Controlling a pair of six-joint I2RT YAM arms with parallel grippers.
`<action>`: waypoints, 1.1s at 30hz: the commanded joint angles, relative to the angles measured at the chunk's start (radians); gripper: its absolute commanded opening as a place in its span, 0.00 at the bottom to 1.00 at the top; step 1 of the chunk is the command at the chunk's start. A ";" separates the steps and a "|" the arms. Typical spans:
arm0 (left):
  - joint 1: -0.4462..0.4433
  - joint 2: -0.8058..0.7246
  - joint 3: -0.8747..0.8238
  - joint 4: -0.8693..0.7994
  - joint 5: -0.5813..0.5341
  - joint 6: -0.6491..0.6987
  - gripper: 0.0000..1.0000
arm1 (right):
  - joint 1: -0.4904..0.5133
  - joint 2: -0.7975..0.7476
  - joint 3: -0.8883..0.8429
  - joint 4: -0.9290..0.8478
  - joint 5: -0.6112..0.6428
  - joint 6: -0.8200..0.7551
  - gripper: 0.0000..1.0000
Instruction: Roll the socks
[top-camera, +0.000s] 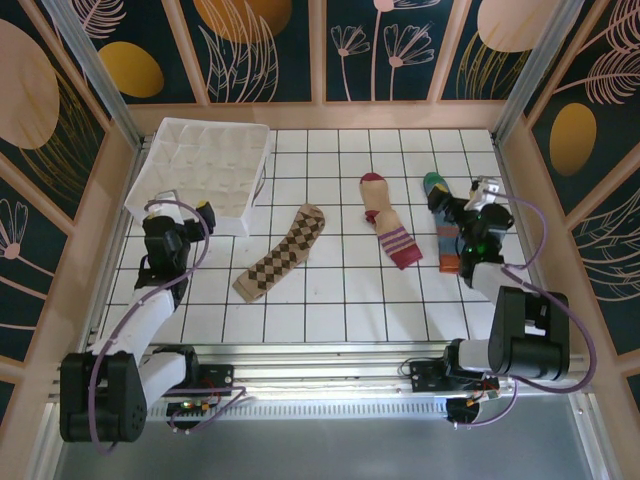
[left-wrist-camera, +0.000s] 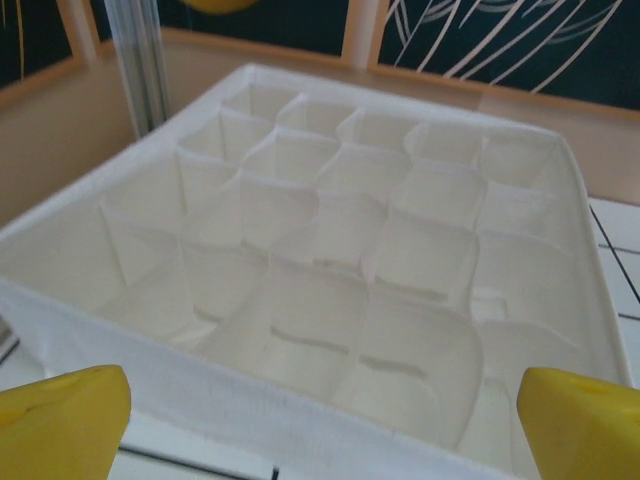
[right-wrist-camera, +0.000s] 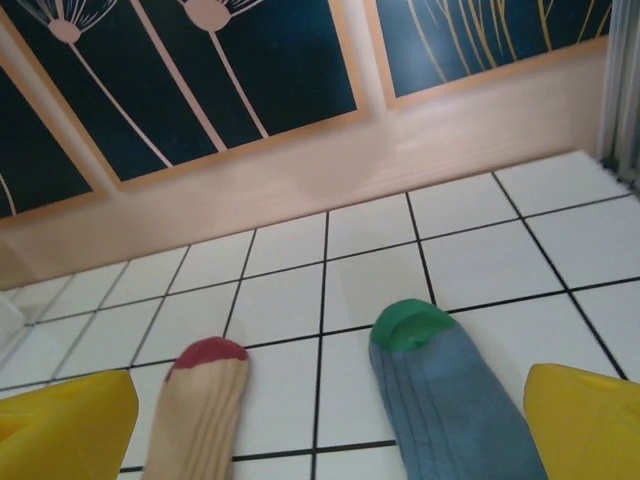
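Note:
Three socks lie flat on the white tiled table. The tan-and-brown argyle sock (top-camera: 283, 252) is mid-left. To its right is the beige sock (top-camera: 388, 222) with a red toe (right-wrist-camera: 208, 352) and a striped cuff. Further right lies the blue-grey sock (top-camera: 447, 245) with its green toe (right-wrist-camera: 412, 325). My right gripper (top-camera: 455, 212) hovers over the blue-grey sock's middle, open, its yellow fingertips (right-wrist-camera: 590, 420) wide apart with the green toe between them. My left gripper (top-camera: 178, 212) is open at the near rim of the white box, with nothing between its yellow fingertips (left-wrist-camera: 60, 425).
A white fabric organiser box (top-camera: 165, 135) with several square cells (left-wrist-camera: 330, 250) stands at the back left, right in front of my left gripper. Wooden walls (right-wrist-camera: 300, 170) fence the table on the far, left and right sides.

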 joint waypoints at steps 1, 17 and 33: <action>0.007 -0.037 0.032 -0.237 0.061 -0.119 0.93 | -0.009 0.032 0.097 -0.289 -0.135 0.100 0.99; -0.189 0.032 -0.072 -0.342 0.221 -0.470 0.60 | 0.680 0.588 0.718 -0.806 0.067 0.023 0.78; -0.514 0.476 0.120 -0.370 0.185 -0.527 0.38 | 0.713 1.013 1.201 -1.135 0.066 -0.158 0.33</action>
